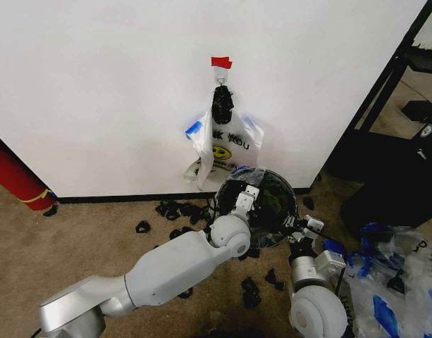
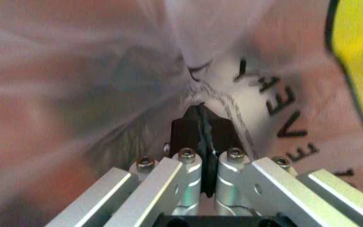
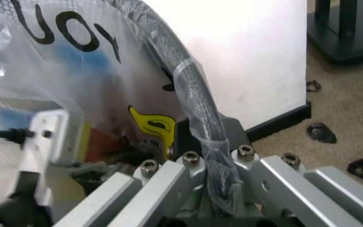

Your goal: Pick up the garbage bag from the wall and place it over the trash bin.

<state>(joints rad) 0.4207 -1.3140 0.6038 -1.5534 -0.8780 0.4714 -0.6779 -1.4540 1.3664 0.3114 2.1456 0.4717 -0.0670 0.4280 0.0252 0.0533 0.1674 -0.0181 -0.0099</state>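
A white garbage bag [image 1: 224, 146] with "THANK YOU" lettering and a yellow smiley hangs from a metal hook [image 1: 220, 77] on the white wall [image 1: 96, 91], under a piece of red tape [image 1: 220, 62]. Below it stands the trash bin [image 1: 289, 194], with translucent bag film [image 3: 74, 61] draped over its black rim [image 3: 191, 90]. My left gripper [image 1: 249, 191] is inside the bin's mouth, and in the left wrist view it [image 2: 200, 125] is shut on thin lettered film [image 2: 276, 94]. My right gripper [image 1: 304, 229] is at the bin's right side, where it [image 3: 210, 142] is shut on the film-wrapped rim.
A long red cylinder with a yellow band [image 1: 15, 179] leans at the far left. Black scraps [image 1: 177, 211] litter the carpet before the black baseboard [image 1: 117, 198]. A pile of plastic bags [image 1: 395, 267] lies at the right, and a black stand [image 1: 406, 148] is behind it.
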